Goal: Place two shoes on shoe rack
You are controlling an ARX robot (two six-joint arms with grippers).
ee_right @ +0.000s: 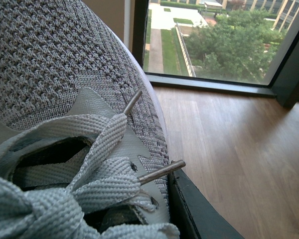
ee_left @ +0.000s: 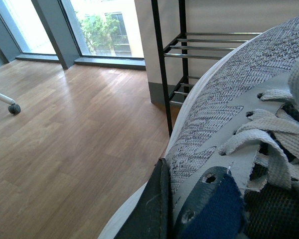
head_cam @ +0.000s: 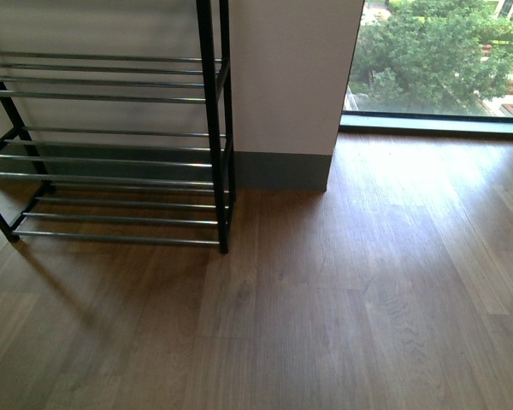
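Chrome and black, front view: shoe rack (head_cam: 111, 154) fills the upper left of the frame, all visible tiers bare; wood floor (head_cam: 350, 299) runs across the rest; window (head_cam: 440, 55) at upper right. No arm and no shoe in this view.
Left wrist view: grey knit shoe (ee_left: 224, 114) crowds the right half of the frame, white laces at right, white sole edge curving below. A dark finger (ee_left: 152, 209) of the left gripper lies against the shoe's side at bottom centre; it looks to be pinching the shoe, though the opposite finger is hidden. Rack end at top centre, beyond the toe.
Right wrist view: second shoe (ee_right: 50, 74) fills the left half, lace tips poking out mid-frame. Dark gripper part at bottom right, touching the shoe; right gripper likewise appears clamped on it, far finger hidden.
Step, judged: both shoes carried, neither placed yet.
Next move, judged: bring each shoe level over a tier, sole down across the bars, then let go.
Writing: no brand or label readable in any view.
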